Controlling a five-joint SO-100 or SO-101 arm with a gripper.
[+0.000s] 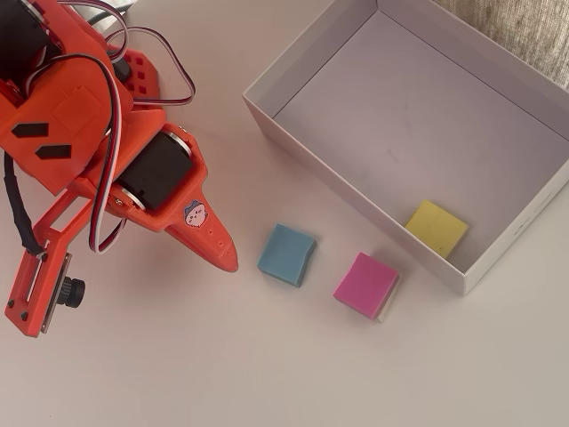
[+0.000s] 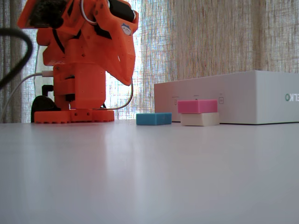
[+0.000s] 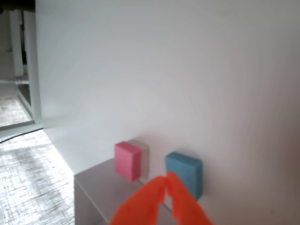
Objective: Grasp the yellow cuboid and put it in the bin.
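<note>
Yellow and flat, the yellow cuboid lies on the floor of the bin, in the corner nearest the pink block; it is squarish with no clear long axis, its edges roughly in line with the bin walls. The end effector is closed and empty, tips together in the wrist view, raised over the surface left of the blue block. With the cuboid apparently delivered, the main risk I judge is the arm sweeping low and knocking the blue or pink block.
</note>
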